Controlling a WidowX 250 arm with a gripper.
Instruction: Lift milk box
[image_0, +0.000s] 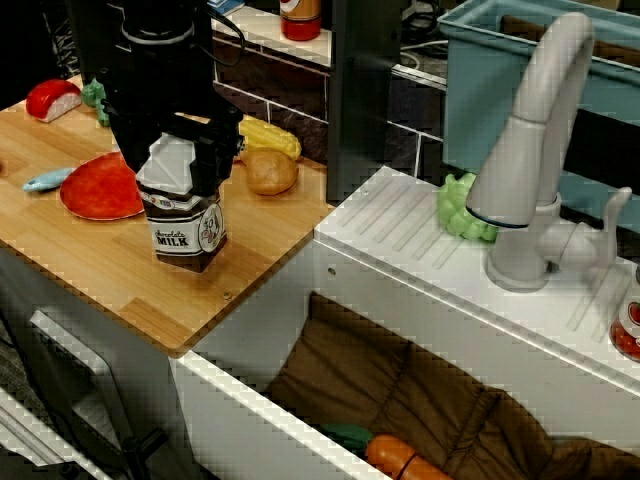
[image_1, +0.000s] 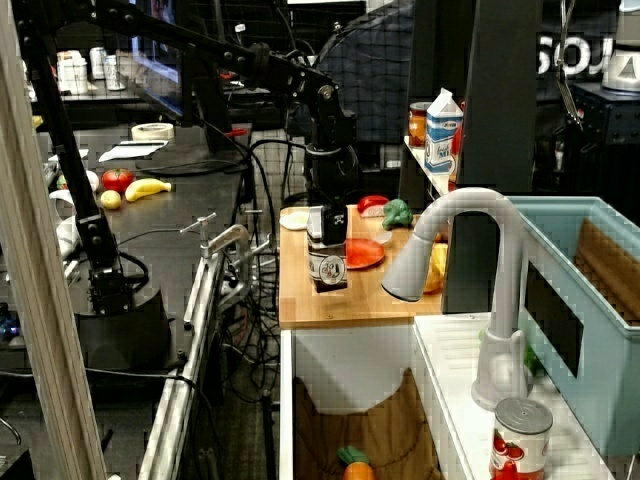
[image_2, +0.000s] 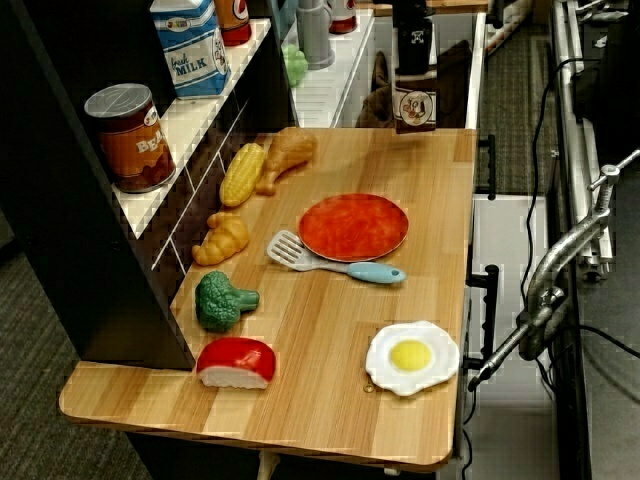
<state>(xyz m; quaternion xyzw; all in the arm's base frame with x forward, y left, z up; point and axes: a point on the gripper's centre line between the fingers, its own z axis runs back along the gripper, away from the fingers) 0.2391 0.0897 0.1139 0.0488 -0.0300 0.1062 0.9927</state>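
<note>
The milk box (image_0: 186, 222) is a small carton with a white-grey peaked top, a dark brown body and a white "MILK" label. It is upright near the front right of the wooden counter (image_0: 110, 270), beside the sink. My black gripper (image_0: 172, 160) comes down from above and is shut on the carton's top, one finger on each side. Whether the base touches the wood or hangs just above it, I cannot tell. The box also shows in the side view (image_1: 328, 264) and in the counter-end view (image_2: 415, 104), with the gripper (image_1: 328, 215) above it.
A red plate (image_0: 100, 190) and a blue spatula (image_2: 340, 262) lie just left of the box. Corn (image_0: 268, 137) and a drumstick (image_0: 270, 172) lie behind it. The sink basin (image_0: 400, 400), lined with brown cloth, is to the right, with the faucet (image_0: 530, 150). A fried egg (image_2: 412, 355), broccoli (image_2: 222, 300) and a shelf with a blue milk carton (image_2: 190, 45) are further off.
</note>
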